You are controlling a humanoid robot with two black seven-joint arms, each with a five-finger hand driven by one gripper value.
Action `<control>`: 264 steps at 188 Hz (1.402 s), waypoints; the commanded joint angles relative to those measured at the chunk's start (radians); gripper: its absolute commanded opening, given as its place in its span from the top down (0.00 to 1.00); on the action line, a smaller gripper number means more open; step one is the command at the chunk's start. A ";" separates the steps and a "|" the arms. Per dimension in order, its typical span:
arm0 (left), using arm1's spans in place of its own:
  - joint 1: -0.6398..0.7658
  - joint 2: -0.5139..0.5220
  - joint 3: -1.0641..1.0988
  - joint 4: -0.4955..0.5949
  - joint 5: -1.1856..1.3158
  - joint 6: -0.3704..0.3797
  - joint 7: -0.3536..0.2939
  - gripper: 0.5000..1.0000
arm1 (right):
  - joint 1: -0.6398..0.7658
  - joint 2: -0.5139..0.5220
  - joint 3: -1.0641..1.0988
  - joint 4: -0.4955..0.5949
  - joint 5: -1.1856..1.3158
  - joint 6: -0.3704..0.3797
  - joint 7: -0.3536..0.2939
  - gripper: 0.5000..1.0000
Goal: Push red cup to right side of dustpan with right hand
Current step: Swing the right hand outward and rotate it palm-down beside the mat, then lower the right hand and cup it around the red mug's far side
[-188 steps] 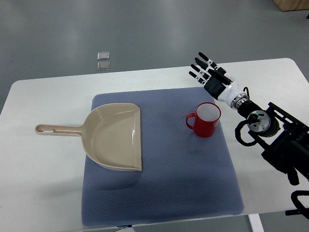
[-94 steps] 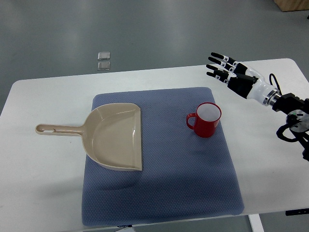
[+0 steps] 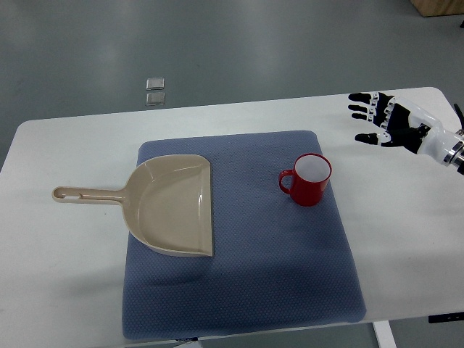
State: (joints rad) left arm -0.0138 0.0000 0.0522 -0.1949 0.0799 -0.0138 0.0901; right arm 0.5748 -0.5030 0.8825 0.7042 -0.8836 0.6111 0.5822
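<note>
A red cup [image 3: 308,180] with a white inside stands upright on the blue mat [image 3: 239,290], its handle pointing left. A beige dustpan [image 3: 170,204] lies on the mat's left part, handle pointing left over the bare table; the cup is to its right with a gap between them. My right hand [image 3: 378,119] hovers over the table's right end, well right of the cup, fingers spread and holding nothing. The left arm does not show.
The white table [image 3: 65,275] carries the mat. Its far edge runs just behind the hand, and the grey floor lies beyond it. Two small clear squares [image 3: 154,90] lie on the floor behind the table.
My right hand has drawn back to the right, away from the cup, and most of the arm has left the picture. Cup and dustpan have not moved.
</note>
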 commanded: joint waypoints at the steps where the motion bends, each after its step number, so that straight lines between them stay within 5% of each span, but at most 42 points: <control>1: 0.000 0.000 0.000 -0.001 0.000 0.000 0.000 0.00 | -0.029 0.005 0.000 0.000 -0.044 0.000 0.029 0.12; 95: 0.000 0.000 0.001 0.002 0.000 0.000 0.003 0.00 | -0.064 0.058 -0.094 -0.005 -0.106 0.000 0.029 0.12; 264: 0.000 0.000 0.000 -0.003 0.000 0.001 0.003 0.00 | -0.075 0.198 -0.126 -0.023 -0.104 -0.120 0.029 0.13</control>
State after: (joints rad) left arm -0.0138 0.0000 0.0521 -0.1949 0.0797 -0.0134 0.0937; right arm 0.5000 -0.3166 0.7599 0.6810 -0.9877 0.5006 0.6109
